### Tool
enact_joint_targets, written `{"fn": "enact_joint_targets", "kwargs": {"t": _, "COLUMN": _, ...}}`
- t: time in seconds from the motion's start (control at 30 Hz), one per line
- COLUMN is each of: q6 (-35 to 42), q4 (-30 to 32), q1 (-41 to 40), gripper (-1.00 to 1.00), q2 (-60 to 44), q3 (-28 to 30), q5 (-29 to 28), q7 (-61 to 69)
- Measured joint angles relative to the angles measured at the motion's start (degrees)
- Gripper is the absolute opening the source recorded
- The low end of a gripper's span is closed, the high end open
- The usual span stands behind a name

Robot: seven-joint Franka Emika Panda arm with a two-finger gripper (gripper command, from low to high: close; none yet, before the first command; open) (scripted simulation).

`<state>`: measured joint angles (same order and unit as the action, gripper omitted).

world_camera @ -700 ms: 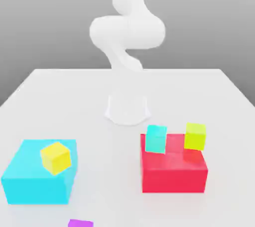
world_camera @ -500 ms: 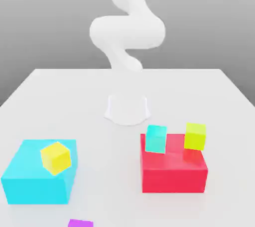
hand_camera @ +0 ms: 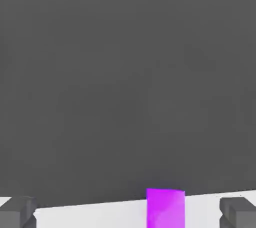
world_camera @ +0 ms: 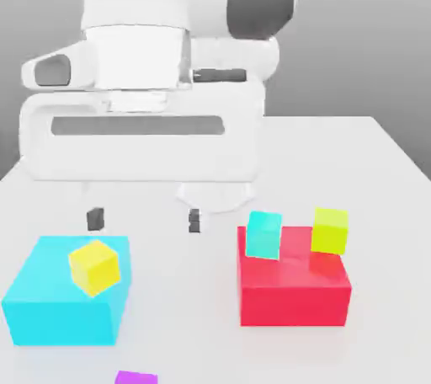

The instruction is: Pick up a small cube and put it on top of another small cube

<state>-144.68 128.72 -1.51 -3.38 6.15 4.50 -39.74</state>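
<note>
The small purple cube (world_camera: 135,377) lies on the white table at the front edge of the exterior view, partly cut off; the hand view shows this purple cube (hand_camera: 165,208) between the two dark fingertips. The lime yellow-green small cube (world_camera: 329,231) rests on the far right corner of the big red block (world_camera: 293,285). My gripper (world_camera: 145,220) hangs open and empty above the table, just beyond the big cyan block (world_camera: 67,302), well back from the purple cube and to the left of the lime one.
A golden-yellow small cube (world_camera: 94,266) sits tilted on the big cyan block. A small cyan cube (world_camera: 263,235) stands on the red block's left side. The arm's white base (world_camera: 215,193) stands mid-table behind the blocks.
The hand has swung forward and down into the exterior view, now filling its upper left with the fingers hanging over the table. No cube has moved.
</note>
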Motion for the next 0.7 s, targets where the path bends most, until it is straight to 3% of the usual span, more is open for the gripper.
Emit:
{"fn": "enact_joint_targets", "kwargs": {"t": 0.4, "q6": -9.69, "q4": -2.43, "q1": -2.82, "gripper": 0.0, "q2": -24.85, "q3": -0.36, "q5": 1.83, "q7": 2.46}}
{"fn": "enact_joint_targets", "kwargs": {"t": 0.43, "q6": -11.21, "q4": -2.84, "q1": -3.14, "gripper": -1.0, "q2": -26.84, "q3": -0.74, "q5": 2.16, "q7": 2.7}}
{"fn": "enact_joint_targets", "kwargs": {"t": 0.7, "q6": -10.49, "q4": -2.65, "q1": -3.05, "gripper": -1.0, "q2": -25.99, "q3": -0.6, "q5": 1.98, "q7": 2.57}}
